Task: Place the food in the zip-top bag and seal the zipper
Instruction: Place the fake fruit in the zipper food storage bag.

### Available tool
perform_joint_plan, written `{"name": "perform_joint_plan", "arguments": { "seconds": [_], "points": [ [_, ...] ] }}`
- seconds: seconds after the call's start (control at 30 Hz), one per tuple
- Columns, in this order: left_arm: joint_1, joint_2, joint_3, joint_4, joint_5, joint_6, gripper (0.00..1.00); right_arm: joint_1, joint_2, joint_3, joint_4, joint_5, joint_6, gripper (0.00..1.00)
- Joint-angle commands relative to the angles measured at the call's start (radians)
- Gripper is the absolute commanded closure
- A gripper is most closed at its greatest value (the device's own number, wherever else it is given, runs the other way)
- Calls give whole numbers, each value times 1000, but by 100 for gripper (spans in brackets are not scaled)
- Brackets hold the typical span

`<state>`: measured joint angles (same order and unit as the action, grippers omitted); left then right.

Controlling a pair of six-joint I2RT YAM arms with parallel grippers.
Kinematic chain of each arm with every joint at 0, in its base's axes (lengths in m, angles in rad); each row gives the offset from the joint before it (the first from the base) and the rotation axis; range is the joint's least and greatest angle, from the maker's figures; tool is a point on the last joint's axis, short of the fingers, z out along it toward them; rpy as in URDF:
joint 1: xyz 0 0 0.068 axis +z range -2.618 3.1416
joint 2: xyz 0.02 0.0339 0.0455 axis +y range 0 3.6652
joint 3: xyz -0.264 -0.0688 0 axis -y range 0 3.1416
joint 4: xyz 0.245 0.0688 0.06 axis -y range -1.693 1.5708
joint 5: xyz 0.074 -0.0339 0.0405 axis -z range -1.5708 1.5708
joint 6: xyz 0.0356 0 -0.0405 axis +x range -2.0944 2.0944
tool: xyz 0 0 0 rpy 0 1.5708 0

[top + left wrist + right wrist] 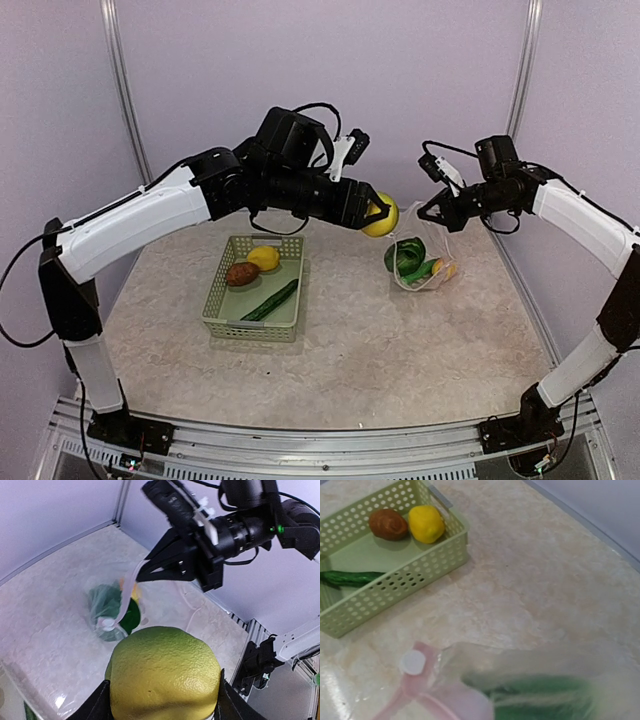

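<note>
Clamps a lemon (165, 675) between the left fingers (96, 707), their tips showing near the wrist view's bottom edge. Pinches the zipper (127, 592) tight in the right fingers (152, 570), just across an open gap from the lemon. Hangs the bag (420, 262) under the right fingers, bottom on the counter (400, 350). Blurs the greens (405, 255) inside; cannot tell how wide the mouth gapes. Shows the basket (250, 333) well left of the left fingers, holding second lemon (263, 258), brown piece (242, 274), cucumber (270, 300).
</note>
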<state>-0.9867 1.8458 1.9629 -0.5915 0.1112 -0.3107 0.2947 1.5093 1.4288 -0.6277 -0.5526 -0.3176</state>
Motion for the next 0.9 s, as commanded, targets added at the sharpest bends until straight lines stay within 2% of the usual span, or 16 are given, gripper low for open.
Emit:
{"name": "perform_joint_plan", "arguments": {
  "seconds": [0.0, 0.2, 0.43, 0.67, 0.8, 0.87],
  "points": [
    [-18, 128, 72, 175, 116, 37, 62, 9, 2, 31, -40, -67, 35, 100],
    [-30, 285, 177, 223, 135, -10, 65, 9, -24, 20, -31, -119, 65, 100],
    [-15, 375, 169, 301, 55, -13, 70, 9, -51, -6, 16, -175, 132, 100],
    [5, 467, 203, 304, 14, 2, 71, 9, -36, 14, 34, -199, 155, 100],
    [2, 517, 244, 304, -35, 33, 68, 9, -2, 42, 37, -225, 170, 100],
    [-6, 527, 249, 330, -74, 56, 62, 9, 13, 58, 36, -246, 182, 100]
  ]
}}
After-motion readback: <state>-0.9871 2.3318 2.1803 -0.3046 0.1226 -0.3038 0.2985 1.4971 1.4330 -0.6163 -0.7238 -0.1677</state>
